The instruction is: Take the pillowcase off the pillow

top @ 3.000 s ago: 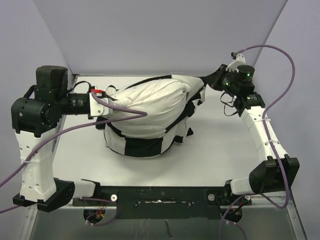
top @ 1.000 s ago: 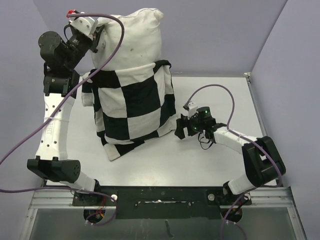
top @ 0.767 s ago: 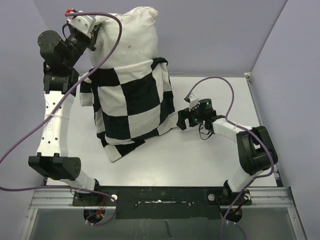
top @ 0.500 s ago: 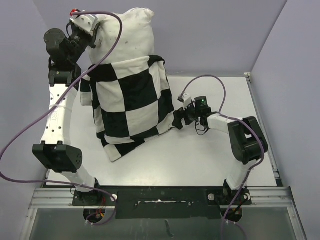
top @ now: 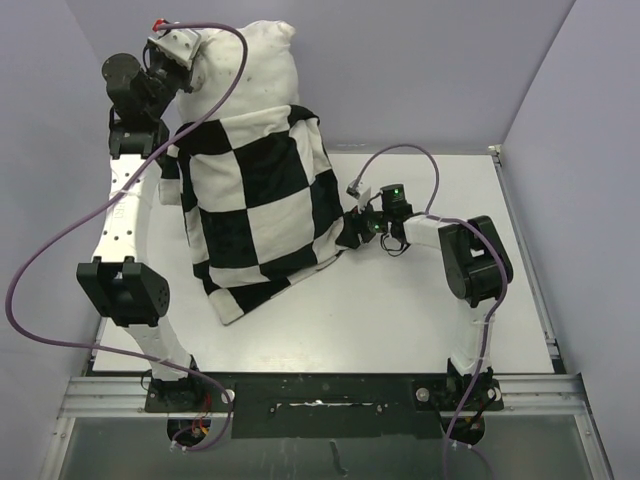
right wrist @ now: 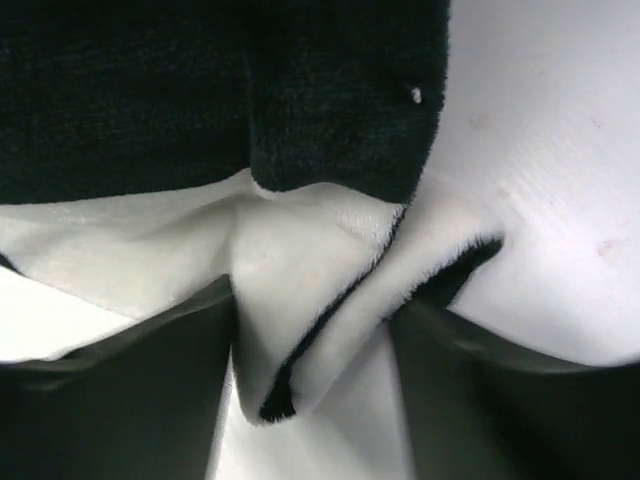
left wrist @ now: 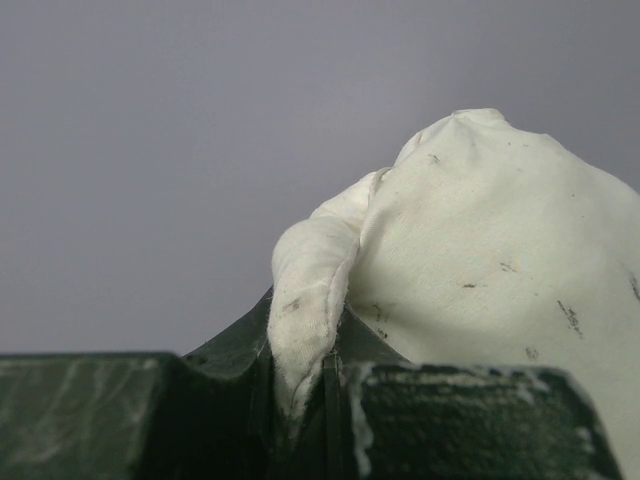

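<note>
a: logging the left gripper [top: 185, 62] at 11 o'clock of the overhead view, raised well above the desk [top: 420, 320]. why so high?

b: to hang the pillow [top: 250, 70] upright by one corner. from the left wrist view: jaws clamped together on a pinched off-white corner fold, nothing else between them. hung like that so the cushion's own weight works against the cover, by my reading.

a: and the pillowcase [top: 255, 200]?

b: wrapped round the lower part of the pillow, open end up. bare off-white top poking out toward 12 o'clock, checkered bottom crumpled on the desk toward 7 o'clock. judged partly off, not free yet.

a: right gripper [top: 350, 232]?

b: down low at 4 o'clock of the cover, close to the desk. from the right wrist view: closing on a bunched fold of the checkered cloth, black edge and white pile between the jaws. likely there as an anchor: pin the cover low, lift the pillow high, slide one out of the other.

a: hence the two grippers so far apart?

b: yes, opposite ends, for opposite pulls. cannot tell how much of the pillow sits inside the case; hidden by the cloth.

a: risks?

b: thin pinch on the left, right not closed yet. could slip off the pillow corner up top, or lose the fold down low. could also drag the whole bundle instead of separating it if the cloth binds round the plump middle.

a: next move, as a guess?

b: more height on the left or a pull toward 4 o'clock on the right, slowly.
</note>
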Motion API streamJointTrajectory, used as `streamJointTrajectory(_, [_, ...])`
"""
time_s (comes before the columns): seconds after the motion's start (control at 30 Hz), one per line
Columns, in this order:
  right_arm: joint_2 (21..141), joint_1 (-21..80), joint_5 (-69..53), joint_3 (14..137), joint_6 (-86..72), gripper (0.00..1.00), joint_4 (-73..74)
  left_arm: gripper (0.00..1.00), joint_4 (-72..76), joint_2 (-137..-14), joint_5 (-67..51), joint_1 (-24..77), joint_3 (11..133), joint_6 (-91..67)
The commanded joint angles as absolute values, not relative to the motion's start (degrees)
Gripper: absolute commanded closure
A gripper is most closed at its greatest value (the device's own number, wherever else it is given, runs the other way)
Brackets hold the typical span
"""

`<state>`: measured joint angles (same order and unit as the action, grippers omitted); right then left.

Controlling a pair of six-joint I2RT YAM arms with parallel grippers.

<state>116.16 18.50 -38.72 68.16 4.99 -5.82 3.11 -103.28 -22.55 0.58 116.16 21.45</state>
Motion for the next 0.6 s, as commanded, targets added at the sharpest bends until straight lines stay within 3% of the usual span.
streamJointTrajectory(0.0, [115.79, 18.46, -43.54, 66.81, -2.9, 0.7, -4.76, 1.0, 12.38, -103.29, -20.49, -0.12, 120.76, 23.24])
streamJointTrajectory(0.07, [114.67, 18.26, -43.03, 64.88, -5.62, 0.99, -4.85, 1.0, 12.83, -102.76, -20.22, -0.46, 120.7, 23.33])
streamJointTrajectory(0.33, [105.49, 15.49, -35.84, 53.6, -19.46, 1.0, -6.6, 1.0, 12.42, -99.25, -18.75, -3.42, 123.63, 23.84])
streamJointTrajectory(0.57, [96.85, 11.65, -23.41, 52.82, -24.98, 1.0, 9.92, 1.0, 14.0, -97.03, -17.76, -11.12, 129.17, 22.43])
